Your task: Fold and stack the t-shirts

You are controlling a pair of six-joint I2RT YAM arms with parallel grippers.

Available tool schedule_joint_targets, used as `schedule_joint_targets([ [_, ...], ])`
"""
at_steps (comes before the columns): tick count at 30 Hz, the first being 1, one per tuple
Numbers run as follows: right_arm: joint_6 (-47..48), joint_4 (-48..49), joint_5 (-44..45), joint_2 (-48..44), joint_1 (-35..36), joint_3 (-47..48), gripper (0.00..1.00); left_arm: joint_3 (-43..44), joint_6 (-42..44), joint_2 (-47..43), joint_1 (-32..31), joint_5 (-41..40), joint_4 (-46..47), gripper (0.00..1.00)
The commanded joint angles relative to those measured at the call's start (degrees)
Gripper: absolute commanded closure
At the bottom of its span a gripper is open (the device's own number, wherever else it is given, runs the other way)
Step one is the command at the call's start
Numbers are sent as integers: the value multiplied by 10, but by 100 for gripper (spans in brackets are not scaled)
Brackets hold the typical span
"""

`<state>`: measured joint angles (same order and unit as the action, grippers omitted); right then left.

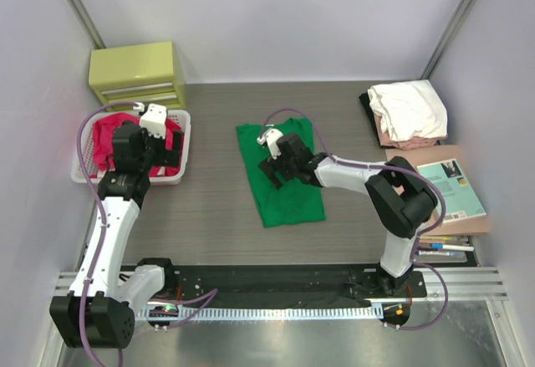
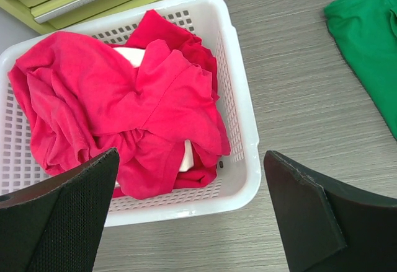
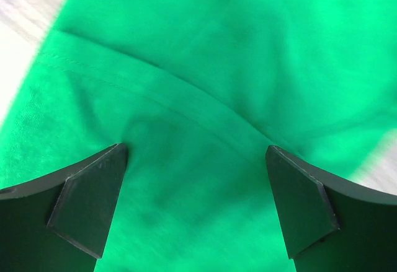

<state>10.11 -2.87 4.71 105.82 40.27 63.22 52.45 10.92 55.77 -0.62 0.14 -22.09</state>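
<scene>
A bright green t-shirt (image 1: 282, 185) lies partly folded on the table's middle. My right gripper (image 1: 273, 165) hovers low over it, jaws wide open, green cloth (image 3: 198, 160) filling the space beneath them and nothing held. Crumpled red t-shirts (image 2: 118, 105) fill a white slatted basket (image 2: 245, 129) at the left. My left gripper (image 1: 159, 145) stands open above the basket's near right side, empty. A stack of folded t-shirts, white on top (image 1: 408, 108) over pale pink and black, sits at the back right.
A yellow-green drawer box (image 1: 138, 73) stands behind the basket. At the right edge a teal-covered book (image 1: 451, 187) lies on a brown board, with pens (image 1: 443, 248) near it. Grey walls close in on both sides.
</scene>
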Motion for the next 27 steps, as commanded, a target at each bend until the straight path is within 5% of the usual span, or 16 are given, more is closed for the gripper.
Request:
schedule_joint_targets([
  [1, 37, 144, 140, -153, -3, -35, 0, -4, -8, -8, 4, 20, 6, 0],
  [8, 111, 103, 145, -326, -13, -30, 0, -28, -24, -24, -2, 58, -20, 0],
  [14, 97, -70, 118, -422, -48, -63, 0, -24, 1, -41, -125, 32, -88, 0],
  [22, 56, -187, -43, -460, -235, -120, 0, 45, -29, 146, -152, 380, -206, 0],
  [27, 62, -246, -174, -448, -252, -131, 0, 61, -70, 246, -152, 474, -197, 0],
])
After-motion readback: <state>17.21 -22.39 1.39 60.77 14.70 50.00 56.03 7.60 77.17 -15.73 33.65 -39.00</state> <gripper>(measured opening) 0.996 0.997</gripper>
